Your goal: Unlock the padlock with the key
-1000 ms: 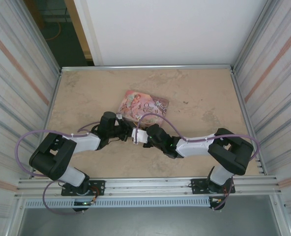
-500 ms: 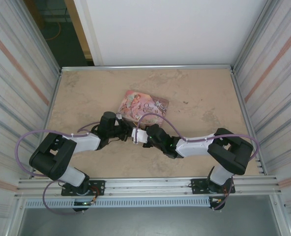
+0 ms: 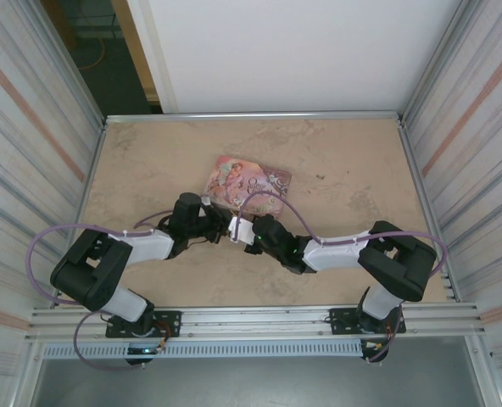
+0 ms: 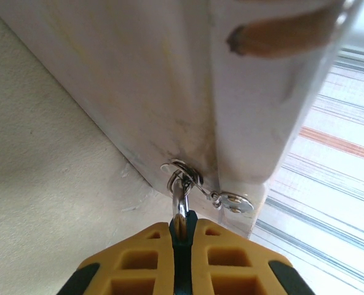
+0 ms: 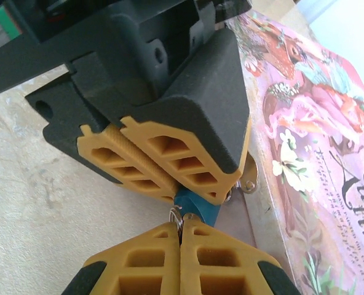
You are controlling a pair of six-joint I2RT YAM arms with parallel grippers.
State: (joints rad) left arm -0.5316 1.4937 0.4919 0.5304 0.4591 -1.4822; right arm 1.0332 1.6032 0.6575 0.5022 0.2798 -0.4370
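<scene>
The padlock [image 5: 198, 206], small and blue, hangs at the front edge of the pink tin [image 3: 248, 182]. My left gripper [image 5: 177, 192] is shut on its body from above. In the left wrist view the left gripper [image 4: 181, 222] pinches the silver shackle [image 4: 179, 198], which passes through the tin's hasp ring [image 4: 181, 169]. My right gripper [image 5: 180, 226] is shut right below the padlock on the key; a small ring [image 5: 175, 216] and a bit of silver metal show at its tips. In the top view the left gripper [image 3: 220, 226] and right gripper [image 3: 234, 231] meet tip to tip.
The pink illustrated tin [image 5: 317, 184] lies flat on the beige table [image 3: 336, 170], just behind both grippers. Corrugated walls close in the left and right sides. An aluminium rail [image 3: 251, 320] runs along the near edge by the arm bases.
The right gripper has stayed in place, and its jaws have closed fully. The left arm has stayed still.
</scene>
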